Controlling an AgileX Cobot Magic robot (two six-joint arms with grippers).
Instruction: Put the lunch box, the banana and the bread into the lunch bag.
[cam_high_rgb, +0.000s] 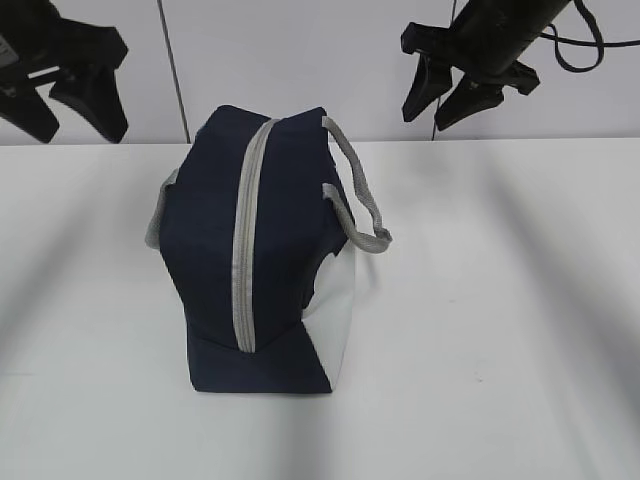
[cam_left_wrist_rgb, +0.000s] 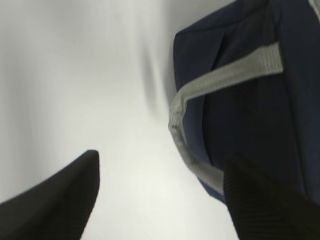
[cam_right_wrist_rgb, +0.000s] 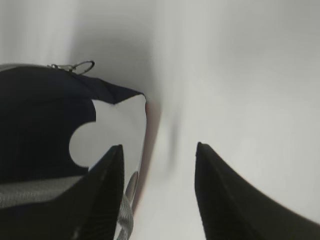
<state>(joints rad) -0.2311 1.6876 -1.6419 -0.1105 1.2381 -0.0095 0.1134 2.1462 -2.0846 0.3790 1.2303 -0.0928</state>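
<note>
The navy-blue lunch bag (cam_high_rgb: 215, 240) stands in the middle of the white table, its grey zipper (cam_high_rgb: 245, 240) shut along the top and a grey handle (cam_high_rgb: 362, 200) hanging to the right. It also shows in the left wrist view (cam_left_wrist_rgb: 250, 115) and the right wrist view (cam_right_wrist_rgb: 40, 120), where the metal ring pull (cam_right_wrist_rgb: 80, 66) shows at its far end. My left gripper (cam_high_rgb: 75, 95) hangs open and empty above the table at the back left. My right gripper (cam_high_rgb: 455, 95) hangs open and empty at the back right. The lunch box, banana and bread are out of view.
The white table (cam_high_rgb: 500, 350) spreads round the bag, with a white wall (cam_high_rgb: 300, 60) behind. A black cable (cam_high_rgb: 590, 50) loops by the right arm.
</note>
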